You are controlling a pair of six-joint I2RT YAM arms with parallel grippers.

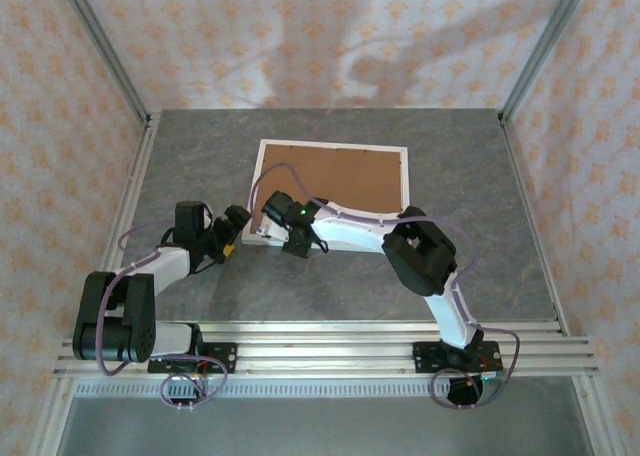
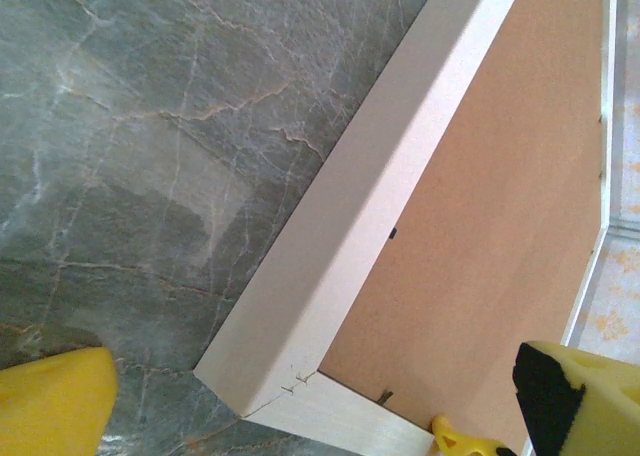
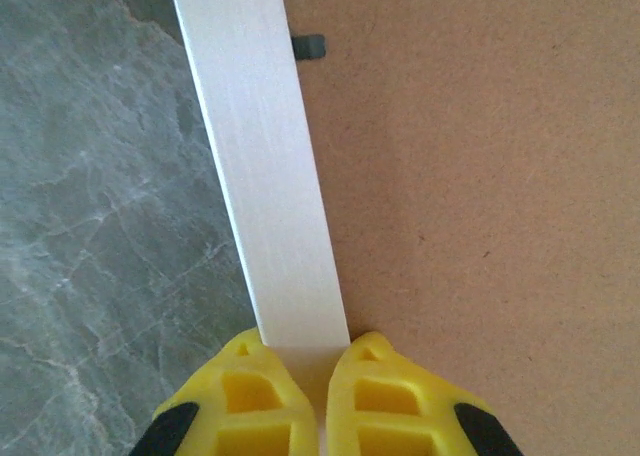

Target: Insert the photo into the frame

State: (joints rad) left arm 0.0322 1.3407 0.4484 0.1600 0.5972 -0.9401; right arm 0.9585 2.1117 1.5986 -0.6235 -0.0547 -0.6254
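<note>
The frame (image 2: pixel 365 201) is lying face down toward the far middle of the table (image 1: pixel 200 166), with a brown backing board (image 1: pixel 340 181) filling its opening. The right gripper (image 3: pixel 320 376) is hanging over the frame's near-left corner, its yellow fingers (image 3: pixel 250 406) pressed together above the white border; I cannot tell whether they are touching it. The left gripper (image 1: pixel 236 232) is sitting just beside that same corner, spread wide, with one finger over bare stone and the other over the board. Open table is running along the left, right and near edges.
</note>
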